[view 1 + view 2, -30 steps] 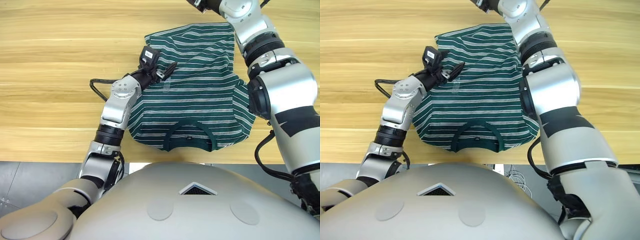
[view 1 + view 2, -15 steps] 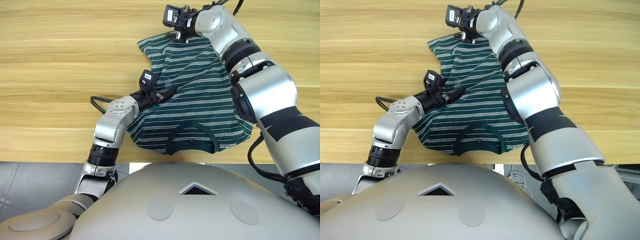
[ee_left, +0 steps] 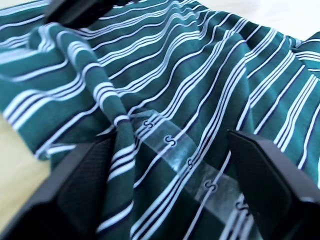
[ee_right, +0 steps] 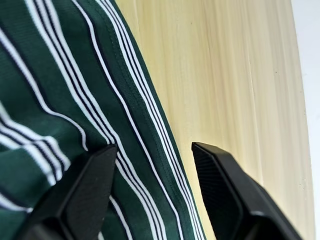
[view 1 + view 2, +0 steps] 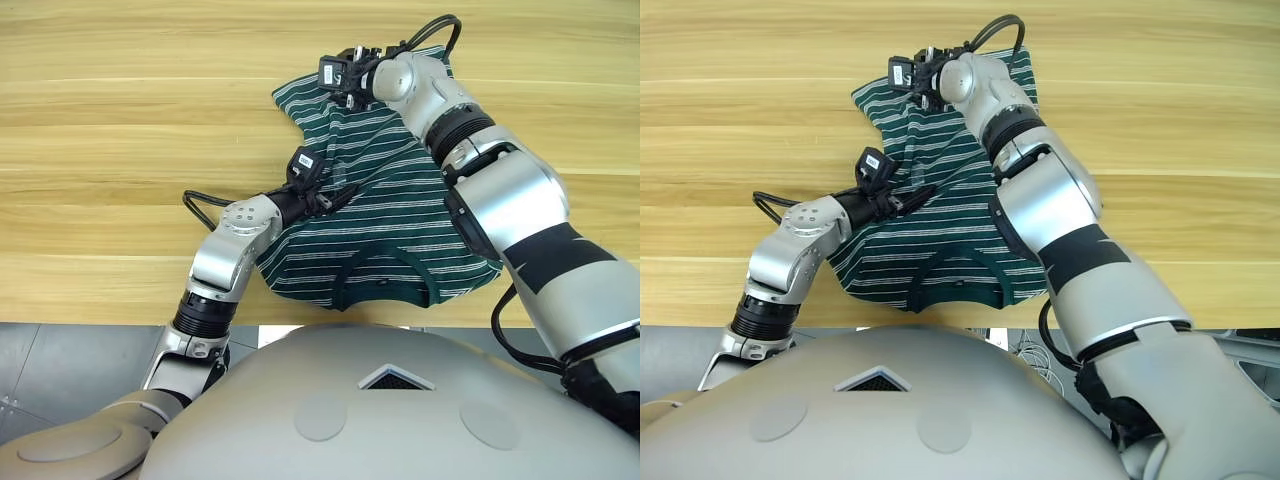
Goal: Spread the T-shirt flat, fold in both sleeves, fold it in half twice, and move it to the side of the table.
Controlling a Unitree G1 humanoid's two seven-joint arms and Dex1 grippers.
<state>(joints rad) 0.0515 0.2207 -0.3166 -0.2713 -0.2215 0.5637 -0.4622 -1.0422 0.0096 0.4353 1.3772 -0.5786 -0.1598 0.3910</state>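
Left gripper [image 5: 334, 194] of mine rests on the left part of the dark green cloth T-shirt with thin white stripes [image 5: 410, 205], its fingers apart and a raised fold of cloth between them. My right gripper [image 5: 350, 88] is at the far hem, fingers also apart, the hem between them. The T-shirt lies rumpled on the light wooden table [image 5: 110, 130], its collar near the table's near edge.

One green striped T-shirt [image 5: 410, 210], bearing one clear sticker strip [image 3: 197, 162], lies on one wooden counter [image 5: 110, 110], and two grippers are on it, one left gripper [image 5: 338, 193] and one right gripper [image 5: 352, 95], each with two black jaws, four in all.
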